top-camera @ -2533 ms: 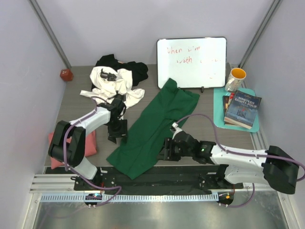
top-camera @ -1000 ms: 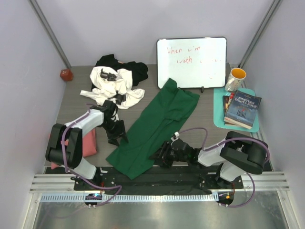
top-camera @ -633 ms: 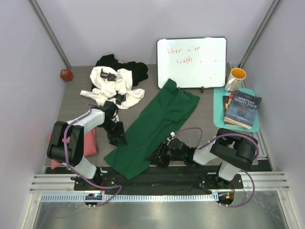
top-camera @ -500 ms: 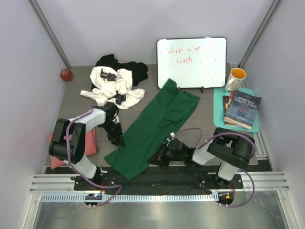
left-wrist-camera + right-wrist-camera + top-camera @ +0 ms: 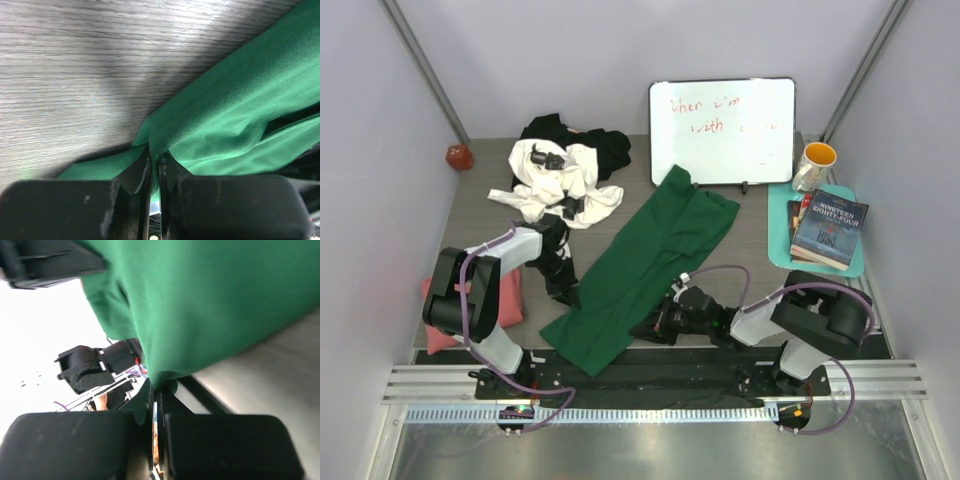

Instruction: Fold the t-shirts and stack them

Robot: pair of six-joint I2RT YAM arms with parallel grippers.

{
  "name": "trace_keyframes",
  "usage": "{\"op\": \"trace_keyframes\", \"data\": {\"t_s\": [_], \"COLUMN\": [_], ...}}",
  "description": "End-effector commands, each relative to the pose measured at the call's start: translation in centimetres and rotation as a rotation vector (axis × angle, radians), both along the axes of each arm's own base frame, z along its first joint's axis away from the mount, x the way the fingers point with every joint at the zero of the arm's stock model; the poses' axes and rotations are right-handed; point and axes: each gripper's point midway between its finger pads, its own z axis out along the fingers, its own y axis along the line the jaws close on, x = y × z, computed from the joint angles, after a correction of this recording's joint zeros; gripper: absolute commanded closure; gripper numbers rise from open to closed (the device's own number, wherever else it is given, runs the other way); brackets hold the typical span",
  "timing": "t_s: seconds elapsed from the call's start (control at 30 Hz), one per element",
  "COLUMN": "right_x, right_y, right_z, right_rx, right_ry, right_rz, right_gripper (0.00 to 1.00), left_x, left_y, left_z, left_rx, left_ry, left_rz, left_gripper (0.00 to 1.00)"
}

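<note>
Two tight grips on green tee [image 5: 650,262]: L hand [image 5: 154,165], R hand [image 5: 156,392]; book [image 5: 830,228] "NINETEEN EIGHTY-FOUR".

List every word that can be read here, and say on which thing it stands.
"NINETEEN EIGHTY-FOUR": cover of the top book.
"When i'm with": red handwriting on the whiteboard; uncertain, and the rest is too faint.
Smaller print on the book cover: too small to read.

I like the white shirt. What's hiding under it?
A black t-shirt pokes out from behind the crumpled white t-shirt. How much of it lies underneath, or whether anything else does, is covered by the white cloth.
</note>
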Motion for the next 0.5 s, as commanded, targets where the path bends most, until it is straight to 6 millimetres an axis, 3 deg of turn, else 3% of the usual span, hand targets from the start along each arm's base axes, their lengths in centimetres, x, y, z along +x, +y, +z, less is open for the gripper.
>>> {"op": "trace_keyframes", "data": {"t_s": [0.0,0.17,0.43,0.47], "right_x": [1.6,2.6,2.6,2.5], "right_y": [-0.8,-1.5,-2.9,-2.7], "right_z": [1.5,2.3,0.1,-0.3], "right_rx": [-0.03,-0.046,-0.086,-0.111], "right_ry": [-0.077,-0.107,-0.031,-0.015], "right_rz": [-0.038,-0.068,-0.09,-0.072], "right_gripper": [0.99,0.99,0.98,0.92], "left_x": [0.3,0.6,1.3,1.5], "left_y": [-0.2,-1.2,-1.8,-1.2], "left_z": [0.3,0.5,0.0,-0.4], "left_rx": [-0.01,-0.056,-0.039,0.001], "left_ry": [0.006,0.005,0.01,0.002], "left_rz": [-0.002,-0.022,-0.051,-0.052], "left_gripper": [0.93,0.94,0.92,0.91]}}
